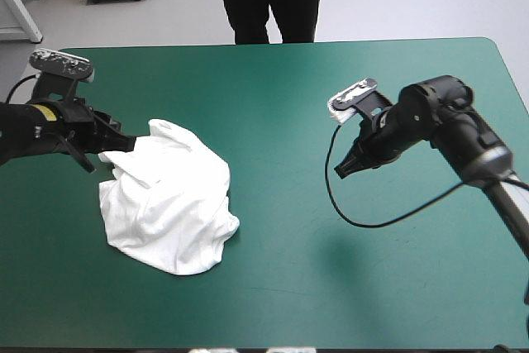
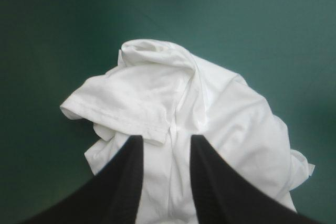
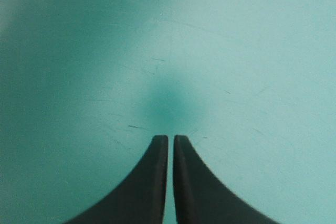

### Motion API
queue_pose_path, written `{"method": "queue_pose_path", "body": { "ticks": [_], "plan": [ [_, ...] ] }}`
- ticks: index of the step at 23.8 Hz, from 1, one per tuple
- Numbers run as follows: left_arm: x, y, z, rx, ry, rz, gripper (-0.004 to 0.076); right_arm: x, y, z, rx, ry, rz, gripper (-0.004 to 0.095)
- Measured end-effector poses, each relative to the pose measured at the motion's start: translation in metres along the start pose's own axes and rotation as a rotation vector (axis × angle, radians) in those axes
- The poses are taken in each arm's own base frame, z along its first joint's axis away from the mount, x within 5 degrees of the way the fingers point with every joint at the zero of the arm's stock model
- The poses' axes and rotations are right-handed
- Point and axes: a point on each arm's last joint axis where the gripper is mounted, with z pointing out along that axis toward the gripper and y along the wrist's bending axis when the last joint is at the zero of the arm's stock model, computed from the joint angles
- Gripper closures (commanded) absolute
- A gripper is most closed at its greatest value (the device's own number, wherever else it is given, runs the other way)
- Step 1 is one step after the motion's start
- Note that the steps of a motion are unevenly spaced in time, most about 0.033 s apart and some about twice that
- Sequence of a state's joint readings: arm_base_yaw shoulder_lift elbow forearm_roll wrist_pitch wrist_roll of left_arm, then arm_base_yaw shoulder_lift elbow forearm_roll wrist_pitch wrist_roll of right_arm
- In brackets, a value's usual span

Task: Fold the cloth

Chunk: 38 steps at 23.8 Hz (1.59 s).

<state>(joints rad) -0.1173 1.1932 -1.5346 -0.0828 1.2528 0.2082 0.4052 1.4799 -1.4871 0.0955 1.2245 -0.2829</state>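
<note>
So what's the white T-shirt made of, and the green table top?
The T-shirt looks like soft, thin fabric, probably cotton: matte white, slumped in rounded creases, with a folded sleeve hem. The teal-green cover looks like a smooth, firm mat, maybe rubber or vinyl: flat, slightly shiny, with fine scuff lines. Neither can be told for sure.

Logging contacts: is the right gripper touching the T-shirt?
Apart. High view: a wide stretch of bare teal-green cover lies between the right gripper and the T-shirt; its wrist view shows only cover.
</note>
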Motion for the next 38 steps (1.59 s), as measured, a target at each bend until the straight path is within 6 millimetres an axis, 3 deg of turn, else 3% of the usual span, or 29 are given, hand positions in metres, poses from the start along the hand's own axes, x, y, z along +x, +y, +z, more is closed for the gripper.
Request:
{"method": "queue_pose_path", "body": {
  "ticks": [3, 5, 8, 10, 13, 14, 15, 16, 17, 18, 19, 20, 25, 27, 31, 38],
  "plan": [
    [0.004, -0.004, -0.015, -0.001, -0.041, 0.014, 0.0227, 0.013, 0.007, -0.043, 0.026, -0.097, 0.027, 0.0583],
    [0.004, -0.007, -0.017, -0.003, -0.044, 0.037, 0.0205, 0.023, 0.012, -0.066, 0.039, -0.155, 0.046, 0.0487],
    [0.0, -0.01, -0.005, -0.002, -0.012, 0.067, 0.0205, 0.034, 0.016, -0.089, 0.054, -0.216, 0.079, 0.0366],
    [-0.004, -0.01, 0.01, 0.004, 0.028, 0.073, 0.0205, 0.04, 0.017, -0.099, 0.074, -0.242, 0.101, 0.0348],
    [-0.01, -0.009, 0.045, 0.011, 0.117, 0.077, 0.0206, 0.046, 0.016, -0.108, 0.105, -0.262, 0.117, 0.0348],
    [-0.013, -0.007, 0.078, 0.022, 0.199, 0.078, 0.0206, 0.046, 0.016, -0.109, 0.116, -0.263, 0.124, 0.0348],
    [-0.014, -0.007, 0.095, 0.03, 0.243, 0.077, 0.0206, 0.046, 0.015, -0.109, 0.118, -0.263, 0.128, 0.0348],
    [-0.013, -0.006, 0.131, 0.044, 0.33, 0.075, 0.0206, 0.046, 0.015, -0.109, 0.121, -0.262, 0.132, 0.035],
    [-0.012, -0.006, 0.144, 0.05, 0.362, 0.074, 0.0206, 0.047, 0.015, -0.109, 0.122, -0.262, 0.133, 0.035],
    [-0.007, -0.005, 0.175, 0.057, 0.434, 0.075, 0.0206, 0.047, 0.015, -0.109, 0.123, -0.262, 0.133, 0.035],
    [-0.005, -0.005, 0.185, 0.053, 0.459, 0.079, 0.0206, 0.047, 0.015, -0.109, 0.123, -0.262, 0.133, 0.035],
    [0.0, -0.005, 0.208, 0.063, 0.514, 0.079, 0.0206, 0.047, 0.015, -0.109, 0.123, -0.262, 0.133, 0.035],
    [0.021, -0.006, 0.268, 0.09, 0.658, 0.084, 0.0214, 0.047, 0.015, -0.109, 0.124, -0.262, 0.134, 0.0354],
    [0.028, -0.008, 0.283, 0.12, 0.692, 0.076, 0.0296, 0.047, 0.015, -0.109, 0.123, -0.262, 0.135, 0.0354],
    [0.032, -0.009, 0.297, 0.162, 0.705, 0.071, 0.0736, 0.047, 0.015, -0.109, 0.127, -0.262, 0.134, 0.0354],
    [0.031, -0.015, 0.298, 0.23, 0.686, 0.078, 0.0733, 0.047, 0.015, -0.11, 0.128, -0.264, 0.134, 0.0354]
  ]
}}
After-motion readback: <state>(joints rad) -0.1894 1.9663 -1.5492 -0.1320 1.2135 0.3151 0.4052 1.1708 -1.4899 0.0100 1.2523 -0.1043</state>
